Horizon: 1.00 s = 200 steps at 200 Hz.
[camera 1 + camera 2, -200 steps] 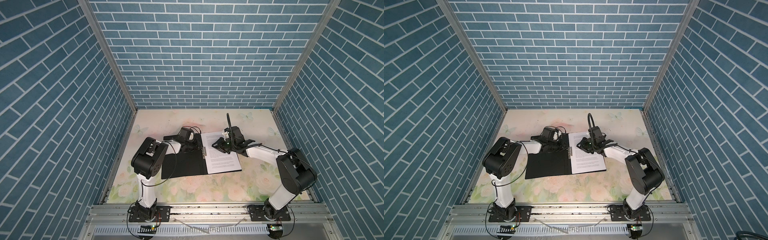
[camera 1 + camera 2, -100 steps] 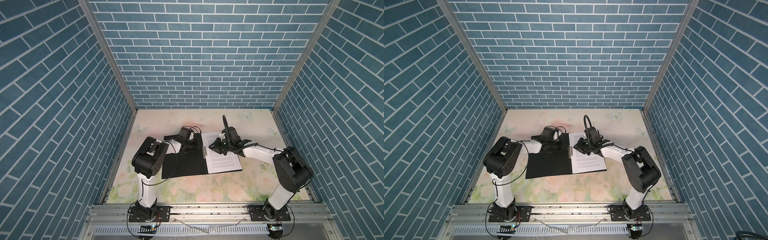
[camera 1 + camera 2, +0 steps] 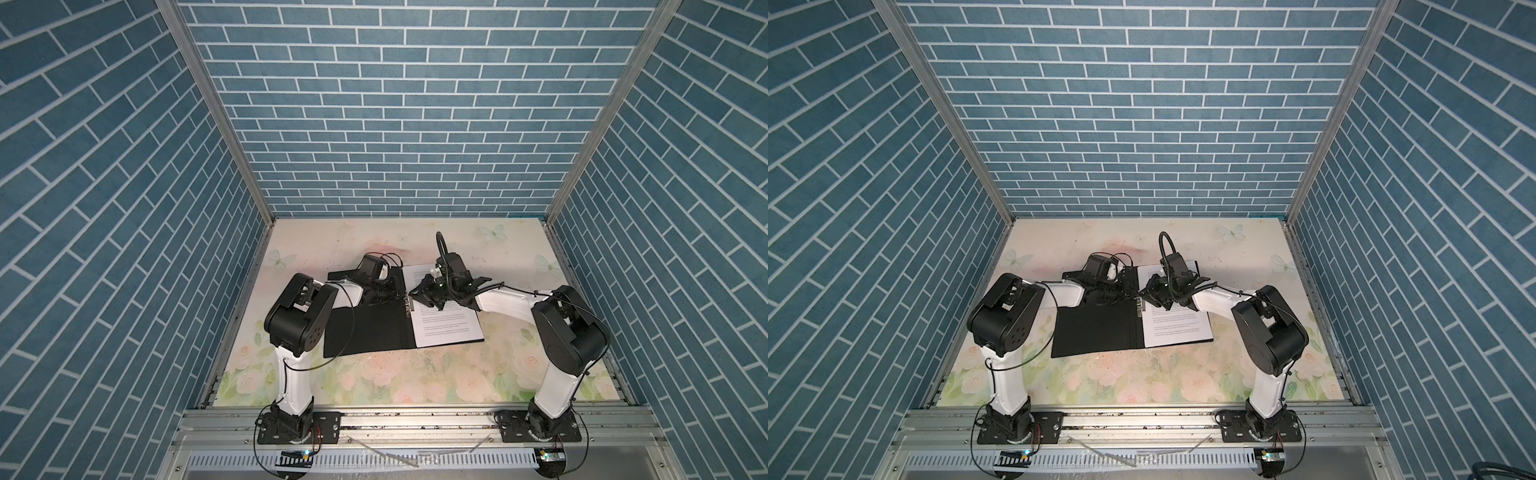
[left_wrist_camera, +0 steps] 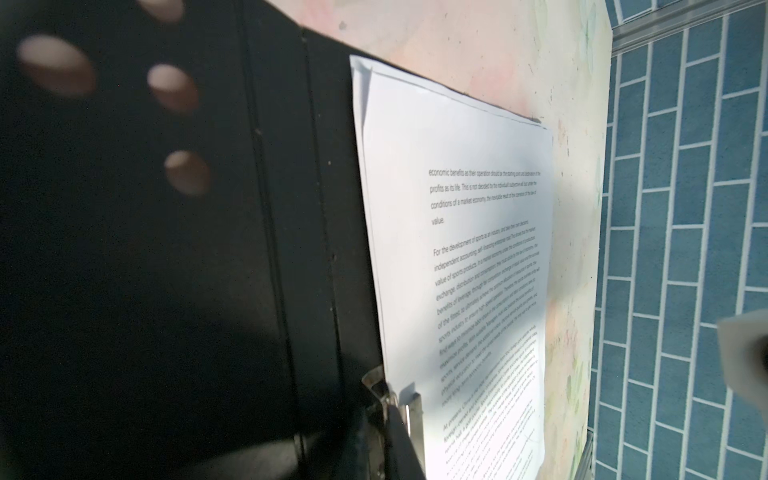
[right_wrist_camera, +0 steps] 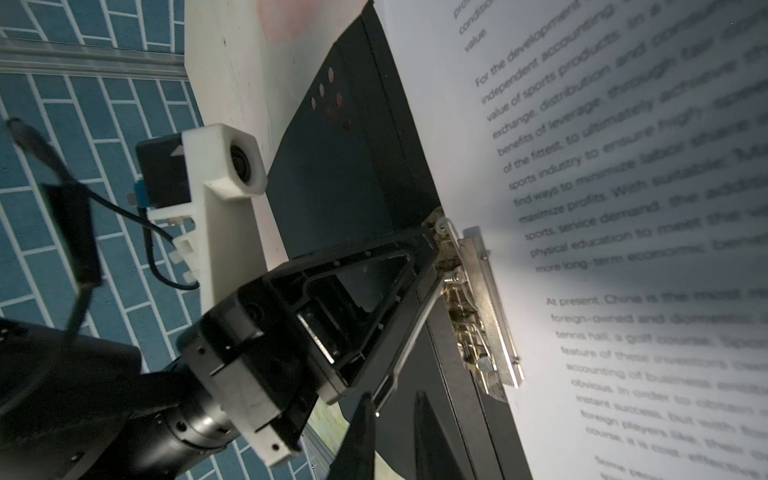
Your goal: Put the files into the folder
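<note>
Two arms meet over the spine of the folder [image 3: 365, 328], which lies opened flat with its black inside up. The files [image 3: 446, 320] are stacked on the folder's half nearer the right arm, with the sheet of dense text uppermost; only the edges of other sheets peep out beneath it, so I cannot count them. I judge they are laid there so that their spine-side edge sits under the metal clip [image 5: 486, 316] on the folder's spine, whose flat bar appears to lie across that edge. The left gripper [image 5: 434, 235] reaches over the folder's bare half, and its jaws are pinched together on the wire end of that clip, most likely to work the lever that presses the bar down; the right gripper [image 3: 424, 297] hangs low over the files just beside the clip, its jaws a little apart with nothing between them, placed, I would guess, to work that lever too. A tug on the lever could drag the folder or skew the stack. Under the folder spreads the table [image 3: 374, 382], pale and printed with roses and butterflies; beyond the folder and to both sides rise walls [image 3: 395, 124] of blue brick pattern; nearer than the folder runs an aluminium rail [image 3: 415, 419] carrying both arm bases.
</note>
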Tool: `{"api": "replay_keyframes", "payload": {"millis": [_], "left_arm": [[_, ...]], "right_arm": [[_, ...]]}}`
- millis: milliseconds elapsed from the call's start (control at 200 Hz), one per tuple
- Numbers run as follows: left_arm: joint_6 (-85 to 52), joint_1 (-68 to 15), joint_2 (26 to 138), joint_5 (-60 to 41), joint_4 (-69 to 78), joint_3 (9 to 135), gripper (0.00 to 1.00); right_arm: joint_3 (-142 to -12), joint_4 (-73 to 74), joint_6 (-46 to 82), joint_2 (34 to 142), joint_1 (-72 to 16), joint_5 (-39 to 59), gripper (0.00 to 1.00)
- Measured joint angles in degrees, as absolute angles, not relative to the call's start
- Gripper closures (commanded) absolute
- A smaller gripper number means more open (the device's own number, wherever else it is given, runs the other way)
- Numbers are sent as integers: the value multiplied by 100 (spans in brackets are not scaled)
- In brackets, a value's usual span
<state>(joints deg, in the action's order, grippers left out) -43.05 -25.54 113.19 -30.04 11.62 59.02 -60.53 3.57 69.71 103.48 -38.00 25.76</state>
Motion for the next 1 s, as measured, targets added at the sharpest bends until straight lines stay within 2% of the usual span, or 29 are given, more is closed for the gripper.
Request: {"api": "replay_keyframes", "payload": {"millis": [1000], "left_arm": [[-4438, -2580, 11327, -2998, 1299, 5846, 90]], "right_arm": [[-6239, 515, 7220, 10680, -3903, 2733, 82]]}}
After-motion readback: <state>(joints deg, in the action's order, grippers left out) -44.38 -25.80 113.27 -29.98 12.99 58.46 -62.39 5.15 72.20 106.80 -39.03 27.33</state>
